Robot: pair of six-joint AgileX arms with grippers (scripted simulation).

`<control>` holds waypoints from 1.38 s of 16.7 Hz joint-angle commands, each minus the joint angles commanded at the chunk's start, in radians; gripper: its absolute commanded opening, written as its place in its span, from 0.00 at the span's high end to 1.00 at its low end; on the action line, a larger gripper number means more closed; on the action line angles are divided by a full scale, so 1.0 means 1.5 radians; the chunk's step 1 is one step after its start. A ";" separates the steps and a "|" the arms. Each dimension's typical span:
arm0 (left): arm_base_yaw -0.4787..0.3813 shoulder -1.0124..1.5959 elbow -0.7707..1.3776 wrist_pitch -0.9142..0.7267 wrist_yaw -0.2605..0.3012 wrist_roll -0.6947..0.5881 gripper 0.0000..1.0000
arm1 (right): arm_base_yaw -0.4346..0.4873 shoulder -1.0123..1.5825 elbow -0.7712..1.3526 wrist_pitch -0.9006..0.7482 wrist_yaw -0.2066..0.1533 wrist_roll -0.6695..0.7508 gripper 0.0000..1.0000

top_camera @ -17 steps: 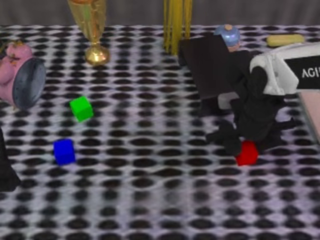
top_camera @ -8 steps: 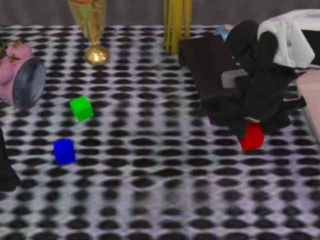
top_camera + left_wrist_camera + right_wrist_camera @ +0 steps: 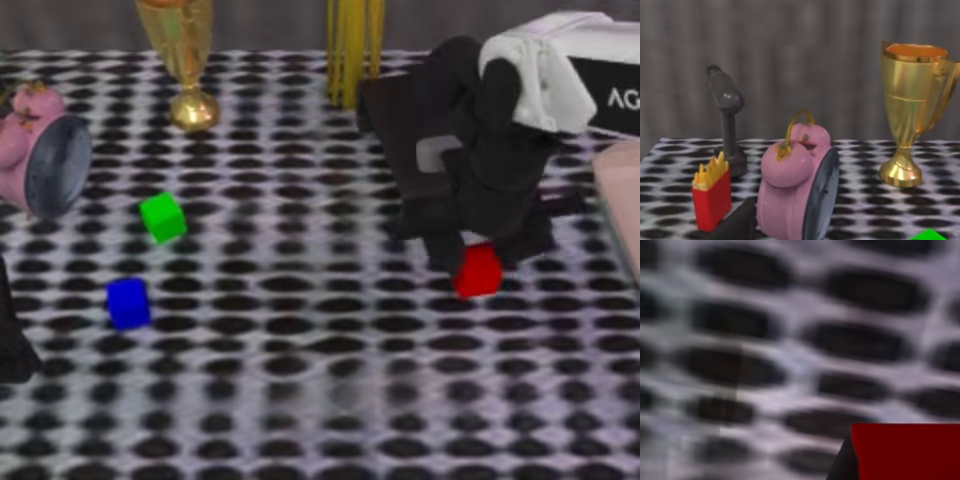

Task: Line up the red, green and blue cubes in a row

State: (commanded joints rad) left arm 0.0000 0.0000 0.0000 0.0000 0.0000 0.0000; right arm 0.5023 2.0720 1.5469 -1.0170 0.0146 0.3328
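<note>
The red cube (image 3: 478, 272) hangs just above the table right of centre, with my right gripper (image 3: 477, 258) shut on it from above. The right wrist view shows a corner of the red cube (image 3: 905, 452) beside one dark finger (image 3: 844, 466) over the patterned table. The green cube (image 3: 162, 217) and the blue cube (image 3: 128, 302) rest apart on the left side, blue nearer the front. The left arm (image 3: 10, 345) stays parked at the left edge. Its wrist view shows one finger (image 3: 740, 222) far to one side and a tip of the green cube (image 3: 929, 235).
A pink alarm clock (image 3: 40, 150) lies at the far left and a gold trophy (image 3: 187, 60) at the back. A yellow post (image 3: 352, 50) and a dark box (image 3: 410, 130) stand behind the right arm. A fries carton (image 3: 712, 192) stands by the clock.
My right gripper has lifted the red cube off the table and carried it a little to the left and back. The green and blue cubes have not moved.
</note>
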 joint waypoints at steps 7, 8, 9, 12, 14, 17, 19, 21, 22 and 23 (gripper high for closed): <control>0.000 0.000 0.000 0.000 0.000 0.000 0.00 | 0.213 0.111 0.195 -0.103 0.008 0.306 1.00; 0.000 0.000 0.000 0.000 0.000 0.000 0.00 | 0.244 0.124 0.222 -0.116 0.010 0.348 1.00; 0.000 0.000 0.000 0.000 0.000 0.000 0.00 | 0.271 0.135 0.247 -0.128 0.011 0.383 1.00; 0.000 0.000 0.000 0.000 0.000 0.000 0.00 | 0.326 0.151 0.295 -0.148 0.014 0.445 1.00; 0.000 0.000 0.000 0.000 0.000 0.000 0.00 | 0.333 0.153 0.301 -0.150 0.015 0.452 1.00; 0.000 0.000 0.000 0.000 0.000 0.000 0.00 | 0.331 0.150 0.299 -0.148 0.014 0.452 1.00; 0.000 0.000 0.000 0.000 0.000 0.000 0.00 | 0.331 0.152 0.289 -0.136 0.014 0.451 1.00; 0.000 0.000 0.000 0.000 0.000 0.000 0.00 | 0.332 0.161 0.262 -0.100 0.014 0.452 1.00; 0.000 0.000 0.000 0.000 0.000 0.000 0.00 | 0.332 0.168 0.244 -0.076 0.015 0.453 1.00; 0.000 0.000 0.000 0.000 0.000 0.000 0.00 | 0.333 0.174 0.227 -0.051 0.015 0.453 1.00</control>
State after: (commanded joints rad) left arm 0.0000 0.0000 0.0000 0.0000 0.0000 0.0000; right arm 1.0014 2.3332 1.8869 -1.0930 0.0366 1.0125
